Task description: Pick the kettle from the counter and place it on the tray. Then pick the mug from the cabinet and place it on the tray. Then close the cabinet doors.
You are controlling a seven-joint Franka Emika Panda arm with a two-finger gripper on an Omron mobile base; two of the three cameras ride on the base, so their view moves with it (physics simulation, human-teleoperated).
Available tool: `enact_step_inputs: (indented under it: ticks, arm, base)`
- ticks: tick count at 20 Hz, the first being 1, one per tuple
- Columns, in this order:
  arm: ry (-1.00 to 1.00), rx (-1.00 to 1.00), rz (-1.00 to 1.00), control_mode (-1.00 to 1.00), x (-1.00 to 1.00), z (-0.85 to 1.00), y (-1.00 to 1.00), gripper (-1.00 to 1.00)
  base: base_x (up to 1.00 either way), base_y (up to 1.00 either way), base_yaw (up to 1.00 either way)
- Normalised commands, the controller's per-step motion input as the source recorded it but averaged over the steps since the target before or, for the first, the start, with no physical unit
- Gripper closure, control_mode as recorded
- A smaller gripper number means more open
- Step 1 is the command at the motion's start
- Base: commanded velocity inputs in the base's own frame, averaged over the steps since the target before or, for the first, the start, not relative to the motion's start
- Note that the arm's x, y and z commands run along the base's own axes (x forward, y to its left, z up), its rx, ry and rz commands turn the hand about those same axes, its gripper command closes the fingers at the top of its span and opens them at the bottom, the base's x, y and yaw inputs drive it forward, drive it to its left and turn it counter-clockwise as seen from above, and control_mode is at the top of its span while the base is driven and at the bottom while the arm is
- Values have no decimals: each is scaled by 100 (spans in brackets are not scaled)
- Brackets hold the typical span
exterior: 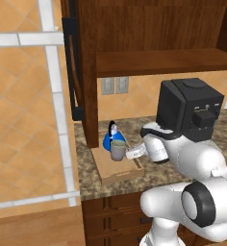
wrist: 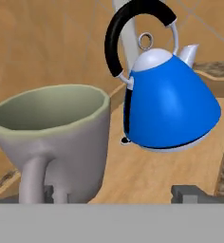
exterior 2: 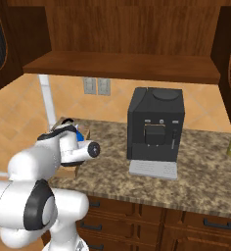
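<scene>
Coffee machine [exterior 2: 155, 128] on counter [exterior 2: 200, 171] (cabinet [exterior 2: 127, 34] open).

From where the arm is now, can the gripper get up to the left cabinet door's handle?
Probably yes. The gripper is open beside the mug on the tray, holding nothing, and the door handle hangs above the tray with open space between them.

Orange tiled wall [exterior: 19, 96], 2 grey outlets [exterior 2: 97, 86] — black coffee machine [exterior 2: 155, 125], dark drawer fronts [exterior 2: 196, 225]
</scene>
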Motion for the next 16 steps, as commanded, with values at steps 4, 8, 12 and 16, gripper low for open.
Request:
enact_step_inputs:
  ticks: [4, 8, 12, 16]
  arm:
    - [11, -22, -38, -100, -2, -26, 17, -100]
    - [25, -32, -29, -100, 0, -27, 24, -100]
    - [5, -21, -21, -100, 0, -47, 14, -100]
    - [-1, -10, -11, -100, -32, 3, 1, -100]
  base:
    - [0, 0, 0]
    - [0, 0, 0]
    - [0, 0, 0]
    - [0, 0, 0]
